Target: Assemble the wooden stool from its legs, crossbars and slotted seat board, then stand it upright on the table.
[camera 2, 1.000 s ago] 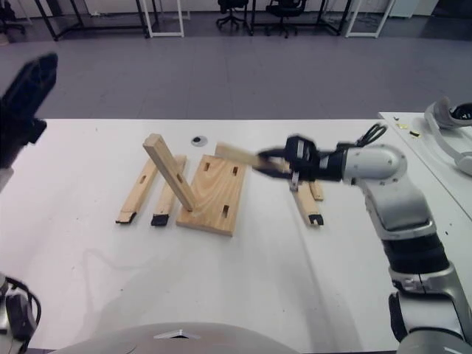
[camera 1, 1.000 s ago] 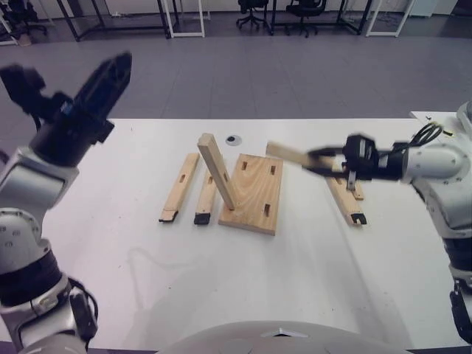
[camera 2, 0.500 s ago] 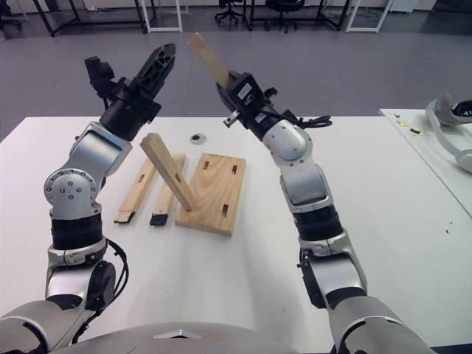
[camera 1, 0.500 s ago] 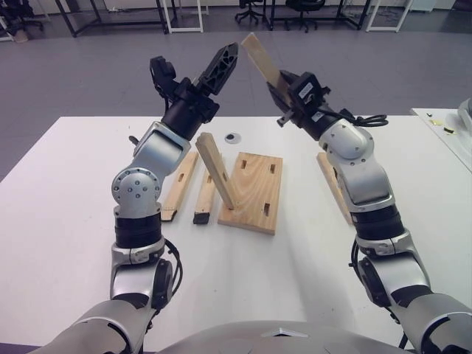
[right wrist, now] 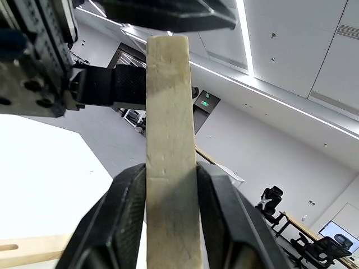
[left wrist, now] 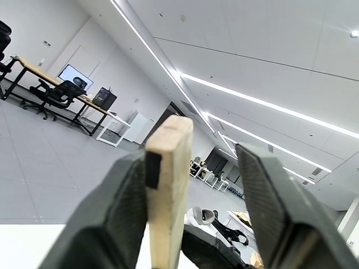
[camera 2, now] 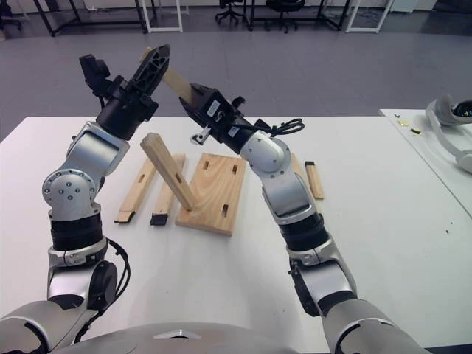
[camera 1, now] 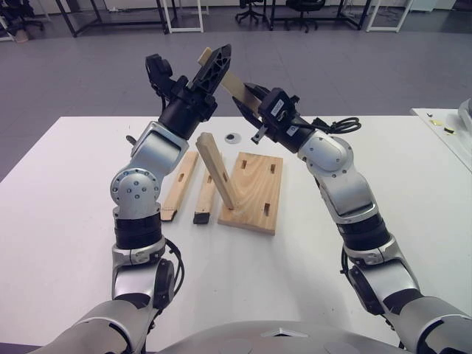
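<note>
My right gripper (camera 1: 254, 102) is shut on a wooden leg (camera 1: 234, 82), held high above the table's far side. The leg's free end (left wrist: 168, 185) sits between the spread fingers of my left gripper (camera 1: 217, 56), close against one finger (left wrist: 118, 207) and apart from the other. The wrist view shows my right gripper (right wrist: 171, 179) clamping the leg (right wrist: 168, 112) on both faces. Below, the slotted seat board (camera 1: 254, 193) lies flat with one leg (camera 1: 216, 169) standing tilted at its near left corner.
Two slotted wooden pieces (camera 1: 181, 184) (camera 1: 205, 198) lie left of the board. Another short piece (camera 2: 314, 181) lies right of it, with one more partly behind my right arm (camera 2: 296, 164). A small dark disc (camera 1: 234, 139) sits behind the board. White headgear (camera 2: 451, 136) rests on the neighbouring table.
My right gripper lifted the leg from just above the table, then swung it left until its end entered my left gripper's fingers. My left arm came inward.
</note>
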You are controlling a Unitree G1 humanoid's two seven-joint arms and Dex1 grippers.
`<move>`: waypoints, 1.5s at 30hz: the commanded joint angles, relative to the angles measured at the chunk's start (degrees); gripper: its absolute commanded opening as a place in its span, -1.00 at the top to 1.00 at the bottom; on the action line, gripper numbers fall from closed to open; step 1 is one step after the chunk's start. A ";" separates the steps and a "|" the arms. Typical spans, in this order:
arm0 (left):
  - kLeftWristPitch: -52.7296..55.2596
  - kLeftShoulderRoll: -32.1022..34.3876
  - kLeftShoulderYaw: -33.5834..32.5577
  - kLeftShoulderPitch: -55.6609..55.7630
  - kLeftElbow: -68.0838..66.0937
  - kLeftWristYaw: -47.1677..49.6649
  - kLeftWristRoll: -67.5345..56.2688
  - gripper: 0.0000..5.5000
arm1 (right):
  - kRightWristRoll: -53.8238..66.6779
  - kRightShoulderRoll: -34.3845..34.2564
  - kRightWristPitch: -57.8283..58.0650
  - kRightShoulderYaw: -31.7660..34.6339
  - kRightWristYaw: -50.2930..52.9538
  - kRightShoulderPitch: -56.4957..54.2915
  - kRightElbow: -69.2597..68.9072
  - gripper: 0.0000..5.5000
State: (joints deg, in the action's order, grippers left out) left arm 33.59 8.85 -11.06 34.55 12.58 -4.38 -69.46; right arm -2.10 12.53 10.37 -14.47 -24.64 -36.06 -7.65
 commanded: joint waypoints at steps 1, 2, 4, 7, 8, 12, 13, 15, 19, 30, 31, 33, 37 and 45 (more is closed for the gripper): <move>1.21 -0.33 0.03 -0.35 1.16 -0.54 -0.38 0.37 | 1.24 -0.49 0.93 0.61 -1.04 -0.08 -1.63 0.52; 1.23 -0.26 -0.04 -0.37 1.18 -0.62 -0.30 0.43 | 1.51 -0.51 1.07 0.68 -1.26 -0.07 -1.86 0.52; 1.14 -0.08 -0.33 -0.36 1.21 -0.75 -0.15 0.56 | 1.95 -0.51 1.32 0.77 -1.81 0.04 -2.21 0.52; 1.23 0.30 -0.59 -0.27 1.52 -1.29 0.06 0.72 | 2.69 -0.40 1.76 0.98 -2.38 0.31 -2.62 0.52; 1.40 0.55 -0.44 -0.41 1.65 -1.63 0.40 0.76 | 3.07 -0.48 2.01 1.14 -2.49 0.35 -2.85 0.52; 1.92 1.11 0.13 -0.94 2.21 -2.86 1.02 0.84 | 4.14 -0.71 2.58 1.53 -2.72 0.39 -3.44 0.52; 2.03 1.19 0.12 -0.91 2.35 -3.12 0.99 0.85 | 4.48 -0.73 2.87 1.61 -2.74 0.45 -3.59 0.52; 2.22 1.48 -0.07 -0.79 2.76 -3.39 0.74 0.85 | 5.22 -0.63 3.85 1.77 -2.81 0.72 -3.93 0.52; 1.89 2.09 -1.61 0.15 3.41 -3.21 0.07 0.86 | 5.47 -0.27 5.72 1.96 -2.54 1.35 -4.07 0.19; -8.31 5.03 -14.57 -13.02 -4.44 4.54 15.82 0.86 | 3.13 7.46 9.57 9.13 0.91 17.34 -5.79 -0.32; -8.13 3.46 -13.89 -15.47 -3.43 5.71 16.51 0.86 | 3.13 7.67 9.47 10.69 2.01 18.08 -4.52 -0.32; -8.57 0.18 -10.48 -18.51 -1.75 7.21 19.73 0.86 | 2.71 8.07 8.73 12.90 3.97 19.99 -1.21 -0.32; -13.36 -7.80 -8.61 -20.32 -5.19 7.96 22.30 0.86 | 1.57 8.84 5.33 13.74 4.34 23.13 3.86 -0.32; -23.01 -12.69 -5.89 -23.38 -15.57 2.05 30.62 0.86 | 1.84 9.09 1.30 13.23 2.93 22.85 8.58 -0.32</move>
State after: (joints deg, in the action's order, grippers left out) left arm 12.06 -3.07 -17.51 11.39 -1.39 -1.24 -39.90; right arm -0.13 21.36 12.30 -1.13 -21.20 -12.76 -0.12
